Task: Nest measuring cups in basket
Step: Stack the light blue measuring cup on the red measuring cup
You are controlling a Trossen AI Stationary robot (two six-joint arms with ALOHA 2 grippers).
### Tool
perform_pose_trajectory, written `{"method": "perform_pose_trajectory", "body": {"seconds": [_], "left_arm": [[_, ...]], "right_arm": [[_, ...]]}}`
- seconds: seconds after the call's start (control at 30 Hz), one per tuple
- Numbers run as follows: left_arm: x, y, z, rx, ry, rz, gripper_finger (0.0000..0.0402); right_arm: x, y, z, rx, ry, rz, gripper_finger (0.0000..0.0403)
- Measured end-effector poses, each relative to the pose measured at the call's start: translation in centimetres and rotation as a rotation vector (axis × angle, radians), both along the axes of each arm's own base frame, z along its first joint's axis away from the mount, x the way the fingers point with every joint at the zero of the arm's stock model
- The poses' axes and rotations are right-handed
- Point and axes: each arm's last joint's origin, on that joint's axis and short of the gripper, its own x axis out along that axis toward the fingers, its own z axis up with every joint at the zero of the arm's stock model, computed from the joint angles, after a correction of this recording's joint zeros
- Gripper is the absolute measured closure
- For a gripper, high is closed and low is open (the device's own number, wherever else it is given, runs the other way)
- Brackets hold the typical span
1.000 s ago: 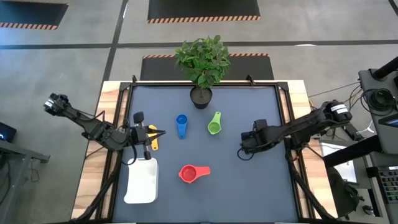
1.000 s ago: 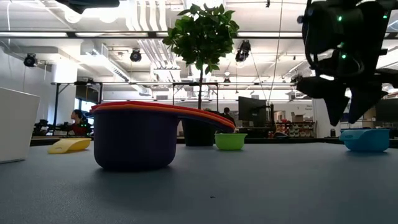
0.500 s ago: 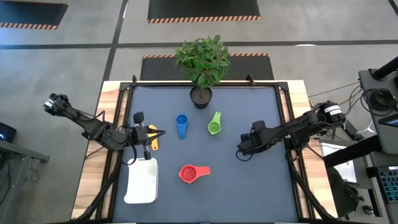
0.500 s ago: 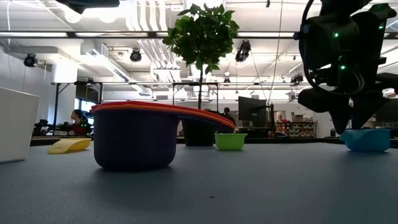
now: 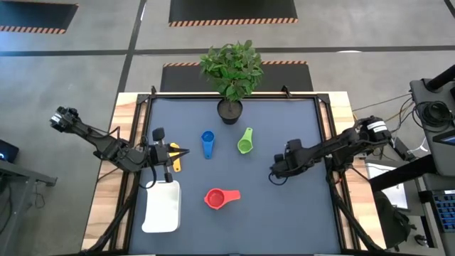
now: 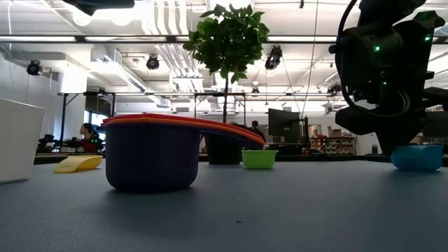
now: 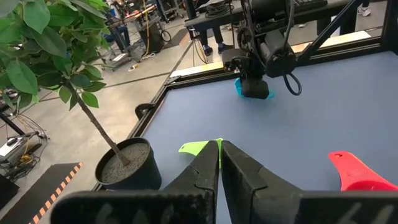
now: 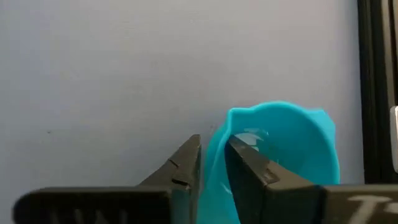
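Observation:
My right gripper (image 5: pixel 274 176) stands right of the table's middle, tipped steeply down onto a teal measuring cup (image 8: pixel 283 155) that rests on the mat. Its fingers are closed on the cup's wall. The teal cup (image 6: pixel 416 157) also shows low at the right in the low view. My left gripper (image 5: pixel 183 151) hangs shut and empty above a yellow cup (image 5: pixel 175 163) at the left. A blue cup (image 5: pixel 207 143) and a green cup (image 5: pixel 245 141) lie on the mat. A red cup (image 5: pixel 216 198) tops an orange and purple stack (image 6: pixel 150 157). The white basket (image 5: pixel 162 208) lies near left. My right gripper pinches the teal cup's side wall (image 8: pixel 216 158) at the rim, one finger (image 8: pixel 252 171) inside the bowl and the other finger (image 8: pixel 183 168) outside it. The fingers come from above, slanting down. The cup sits on the mat with its opening up.
A black pot (image 5: pixel 229 111) with a leafy plant stands at the far middle edge. Black frame rails (image 5: pixel 327 135) run along the mat's sides. Bare blue mat lies between the red cup and my right gripper.
My right gripper has sunk a little onto the teal cup and its fingers have closed from wide apart onto the cup's wall. The cup rests where it was.

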Motion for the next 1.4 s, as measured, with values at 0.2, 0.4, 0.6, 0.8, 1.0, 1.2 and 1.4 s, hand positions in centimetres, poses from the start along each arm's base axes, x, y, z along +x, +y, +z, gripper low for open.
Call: {"method": "perform_pose_trajectory", "body": {"seconds": [0.2,0.4,0.6,0.8,1.0,1.2,1.4], "left_arm": [[0.0,0.0,0.0,0.000,0.000,0.000,0.0402],[0.0,0.0,0.0,0.000,0.000,0.000,0.0402],[0.0,0.0,0.0,0.001,0.001,0.000,0.0402],[0.0,0.0,0.0,0.001,0.001,0.000,0.0402],[0.0,0.0,0.0,0.001,0.002,0.000,0.0402],[0.0,0.0,0.0,0.002,0.003,0.000,0.0402],[0.0,0.0,0.0,0.002,0.003,0.000,0.0402]], "right_arm": [[0.2,0.0,0.0,0.007,-0.004,0.023,0.0390],[0.9,0.2,0.6,0.019,-0.007,0.075,0.0393],[2.1,0.5,2.0,0.036,-0.010,0.194,0.0393],[3.9,1.0,4.2,0.055,-0.017,0.396,0.0393],[5.9,2.3,7.4,0.028,-0.068,0.610,0.0394],[7.8,4.2,10.5,0.007,-0.130,0.829,0.0394],[9.3,5.6,12.1,-0.014,-0.178,1.005,0.0394]]}}
